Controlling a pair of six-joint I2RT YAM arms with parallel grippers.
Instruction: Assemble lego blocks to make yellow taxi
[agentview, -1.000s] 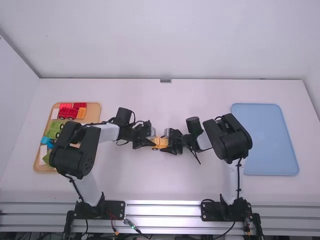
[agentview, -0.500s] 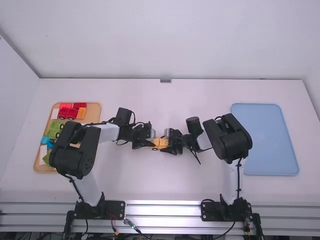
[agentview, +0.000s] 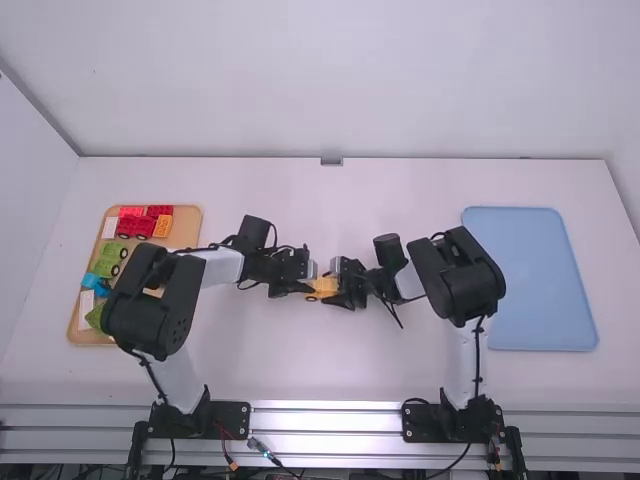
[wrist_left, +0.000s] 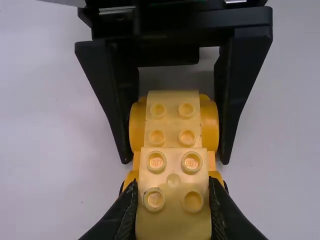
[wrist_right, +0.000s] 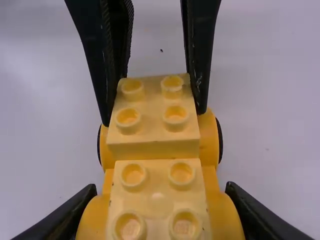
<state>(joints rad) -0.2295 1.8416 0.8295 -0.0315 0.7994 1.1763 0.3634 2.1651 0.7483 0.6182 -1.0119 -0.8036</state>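
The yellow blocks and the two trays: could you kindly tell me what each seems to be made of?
The yellow blocks look like smooth moulded plastic, given their crisp round studs. The blue tray seems matt plastic, from its even colour and rounded corners. The tan tray could be wood or plastic: its warm brown suggests wood, but no grain is visible.

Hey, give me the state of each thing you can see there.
Left gripper: closed on the end block
End block: on the car, studs up
Right gripper: closed on the car's other end
Yellow car: upright
Wooden tray: holding colored blocks
Blue tray: lying flat
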